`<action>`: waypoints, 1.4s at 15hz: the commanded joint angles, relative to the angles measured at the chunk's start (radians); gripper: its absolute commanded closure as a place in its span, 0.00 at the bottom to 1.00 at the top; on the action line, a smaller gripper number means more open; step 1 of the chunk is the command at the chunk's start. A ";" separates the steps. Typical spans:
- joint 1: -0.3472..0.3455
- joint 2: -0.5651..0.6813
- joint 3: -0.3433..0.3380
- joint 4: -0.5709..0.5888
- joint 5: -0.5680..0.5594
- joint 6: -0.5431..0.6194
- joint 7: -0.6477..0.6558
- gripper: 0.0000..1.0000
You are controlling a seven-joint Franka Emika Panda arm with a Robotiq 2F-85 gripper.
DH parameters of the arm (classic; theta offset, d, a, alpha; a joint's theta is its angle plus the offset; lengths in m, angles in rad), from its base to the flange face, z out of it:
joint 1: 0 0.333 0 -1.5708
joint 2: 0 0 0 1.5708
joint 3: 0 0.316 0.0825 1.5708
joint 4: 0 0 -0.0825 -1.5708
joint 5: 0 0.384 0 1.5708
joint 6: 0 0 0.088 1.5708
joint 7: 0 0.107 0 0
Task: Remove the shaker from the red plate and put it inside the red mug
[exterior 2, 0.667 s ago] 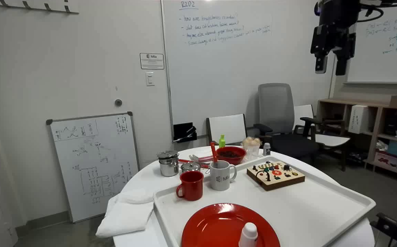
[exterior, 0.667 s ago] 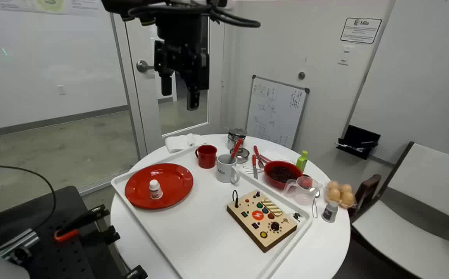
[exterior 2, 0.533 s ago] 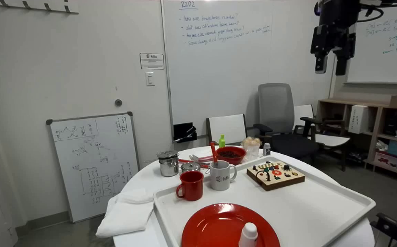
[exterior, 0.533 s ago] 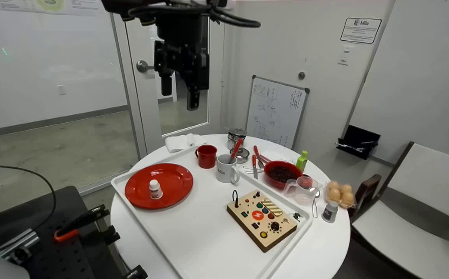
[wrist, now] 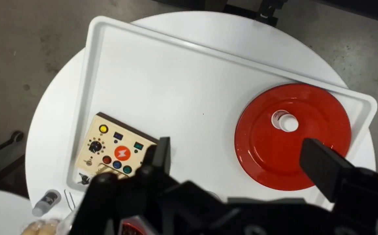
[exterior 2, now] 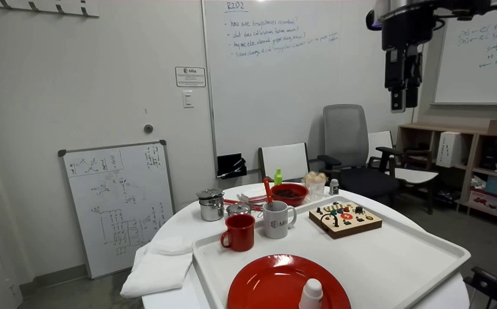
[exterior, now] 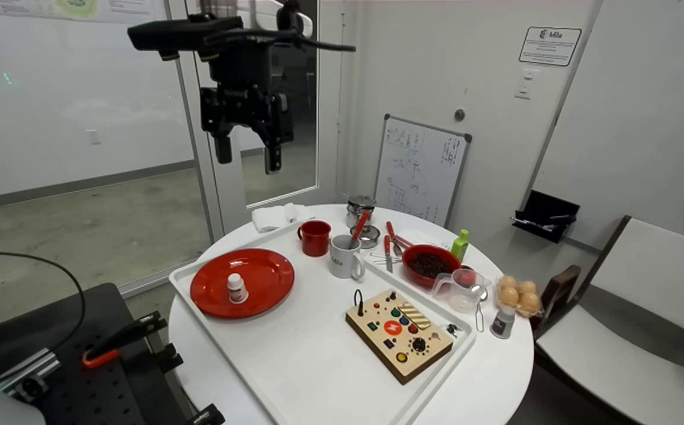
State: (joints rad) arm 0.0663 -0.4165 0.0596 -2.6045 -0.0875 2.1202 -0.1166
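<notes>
The small white shaker (exterior: 236,288) stands upright on the glossy red plate (exterior: 271,271), off its middle. The shaker (exterior 2: 311,294) and plate (exterior 2: 265,279) are cut by the lower edge in an exterior view. In the wrist view the shaker (wrist: 284,120) and plate (wrist: 322,111) are ahead of the fingers, toward the right finger. The red mug (exterior: 315,239) stands upright on the tray near the plate; it also shows in an exterior view (exterior 2: 240,232), but not in the wrist view. My gripper (exterior: 247,156) is open and empty, pointing down high above the tray.
A grey-white mug (exterior: 345,258) with a red-handled utensil stands beside the red mug. A wooden button box (exterior: 400,335) lies on the white tray (exterior: 233,366). A red bowl (exterior: 430,264), a clear cup (exterior: 463,290), eggs (exterior: 518,293) and steel pots (exterior: 360,206) stand beyond.
My gripper has moved left and down in both exterior views and has turned. It stays open. The shaker, plate and mug have not moved.
</notes>
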 commanded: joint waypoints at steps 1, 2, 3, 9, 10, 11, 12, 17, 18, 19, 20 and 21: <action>0.015 0.102 0.060 0.008 -0.106 0.176 0.035 0.00; 0.026 0.127 0.068 0.012 -0.105 0.209 0.033 0.00; 0.031 0.161 0.078 0.023 -0.109 0.230 0.041 0.00; 0.041 0.171 0.080 0.010 -0.099 0.209 0.032 0.00; 0.040 0.167 0.077 0.010 -0.098 0.209 0.032 0.00; 0.040 0.165 0.076 0.010 -0.098 0.209 0.032 0.00; 0.040 0.164 0.076 0.010 -0.098 0.209 0.032 0.00; 0.091 0.291 0.145 0.042 -0.136 0.421 0.065 0.00; 0.099 0.341 0.167 0.060 -0.154 0.465 0.087 0.00; 0.107 0.383 0.181 0.073 -0.169 0.504 0.094 0.00; 0.116 0.429 0.196 0.088 -0.188 0.526 0.119 0.00; 0.124 0.464 0.202 0.101 -0.207 0.544 0.133 0.00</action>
State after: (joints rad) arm 0.1721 -0.0972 0.2418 -2.5733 -0.2299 2.5965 -0.0407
